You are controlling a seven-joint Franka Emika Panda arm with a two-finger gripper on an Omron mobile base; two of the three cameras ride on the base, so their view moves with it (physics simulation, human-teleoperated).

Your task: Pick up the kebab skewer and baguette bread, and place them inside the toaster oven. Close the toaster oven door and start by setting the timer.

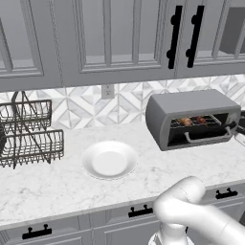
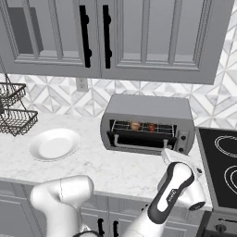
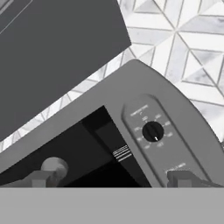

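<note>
Inside toaster oven [image 2: 147,121]: kebab skewer [image 2: 152,127], baguette bread [image 2: 135,125].

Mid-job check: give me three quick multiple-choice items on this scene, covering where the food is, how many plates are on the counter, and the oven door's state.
1. Where is the food?
A. on the plate
B. on the toaster oven rack
C. on the stove

2. How many white plates are on the counter?
A. one
B. two
C. three

3. The oven door is:
A. shut
B. removed
C. open

Answers: 1 B, the skewer and bread lie on the rack. 2 A, a single plate, bare. 3 C, the door hangs folded down.
</note>
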